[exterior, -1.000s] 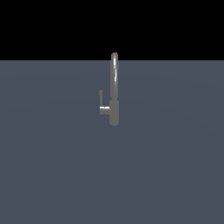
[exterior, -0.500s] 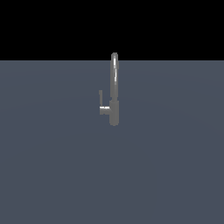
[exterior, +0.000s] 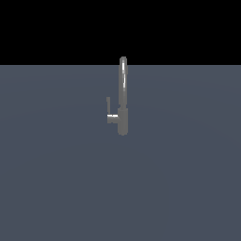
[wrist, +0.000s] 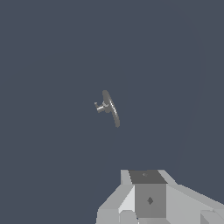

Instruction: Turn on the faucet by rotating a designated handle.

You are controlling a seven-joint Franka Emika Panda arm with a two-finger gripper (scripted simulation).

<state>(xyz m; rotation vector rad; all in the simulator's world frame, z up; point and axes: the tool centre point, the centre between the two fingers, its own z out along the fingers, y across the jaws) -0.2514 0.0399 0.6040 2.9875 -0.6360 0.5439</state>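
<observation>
The faucet (exterior: 123, 94) is a tall slender grey tube standing upright at the middle of the exterior view, with a thicker lower body. The handle (exterior: 110, 113) is a small L-shaped lever on the side toward the exterior view's left, its thin blade pointing up. The arm does not show in the exterior view. The wrist view looks down on the faucet (wrist: 111, 109) and its handle (wrist: 99, 106) from far off. Only pale blocky parts of my gripper (wrist: 148, 197) show at that picture's edge, well apart from the faucet. Its fingertips are out of the picture.
A flat grey-blue surface (exterior: 179, 179) spreads all around the faucet. A black backdrop lies beyond its far edge. No other object shows in either view.
</observation>
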